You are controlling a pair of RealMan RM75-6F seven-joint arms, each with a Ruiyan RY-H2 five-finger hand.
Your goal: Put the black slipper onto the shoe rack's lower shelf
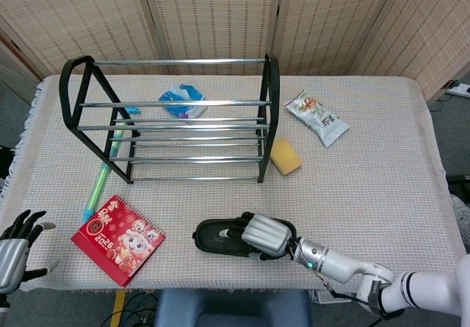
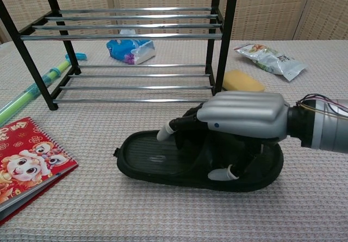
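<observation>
The black slipper (image 1: 217, 237) (image 2: 157, 160) lies flat on the table in front of the shoe rack (image 1: 172, 120) (image 2: 136, 35), its heel end pointing left. My right hand (image 1: 266, 235) (image 2: 239, 123) grips the slipper's strap end, with fingers curled inside and the thumb at its near edge. The rack's lower shelf (image 2: 138, 82) is a set of bare chrome bars, behind and left of the slipper. My left hand (image 1: 16, 250) hangs at the table's near-left corner with fingers spread and nothing in it.
A red calendar (image 1: 117, 239) (image 2: 24, 163) lies left of the slipper. A yellow sponge (image 1: 285, 156) (image 2: 242, 81) sits by the rack's right leg, a snack packet (image 1: 316, 117) farther right. A green-blue tube (image 1: 99, 184) and a blue packet (image 1: 182, 101) lie by and behind the rack.
</observation>
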